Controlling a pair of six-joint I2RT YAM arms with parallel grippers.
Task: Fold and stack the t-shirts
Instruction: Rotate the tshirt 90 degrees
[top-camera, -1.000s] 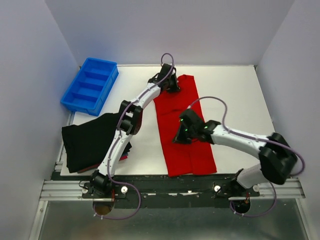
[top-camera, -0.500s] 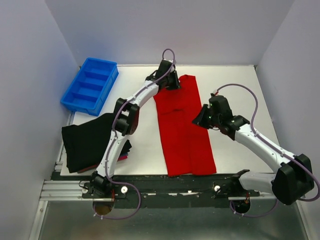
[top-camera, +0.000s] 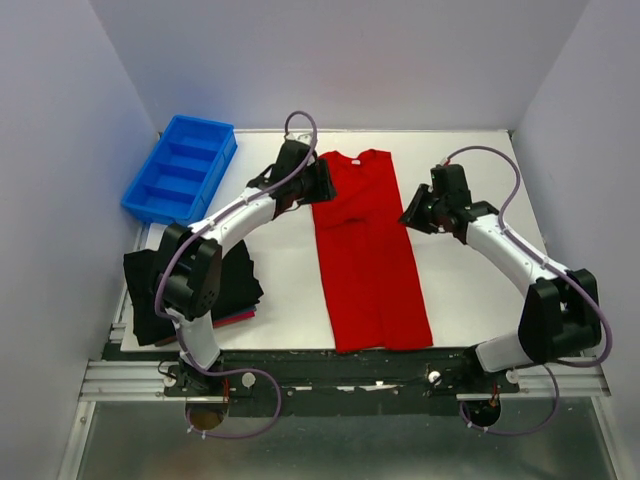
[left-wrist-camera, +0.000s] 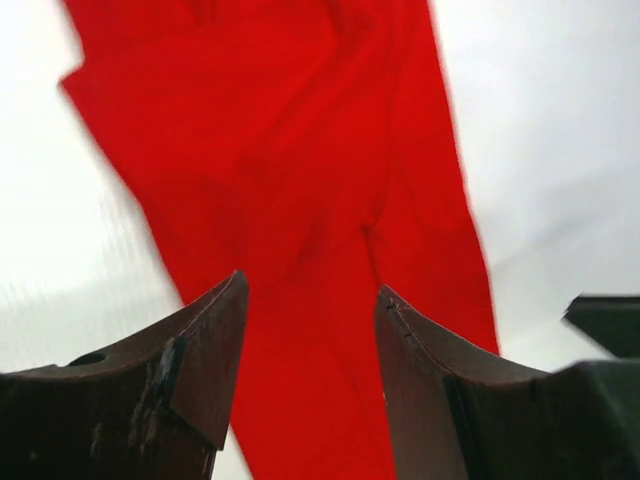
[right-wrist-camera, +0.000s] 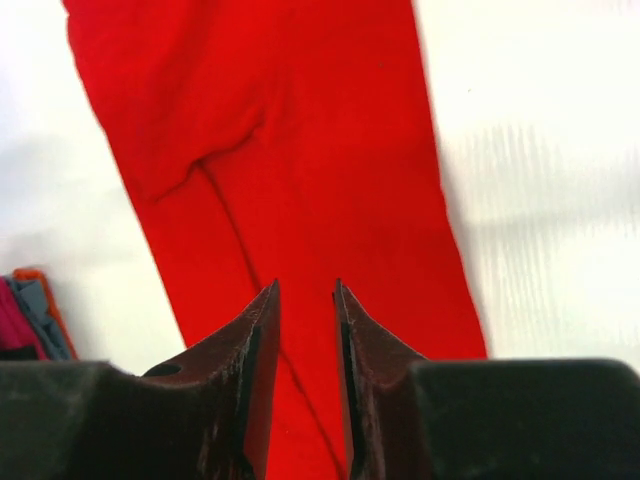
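Released: red shirt in a long strip
It lies flat mid-table, collar toward the far edge. Both arms have just let go and drawn aside: left gripper gapes wide, right gripper narrowly, both empty. Crosswise folds remain. The left arm hides part of the near-left stack.
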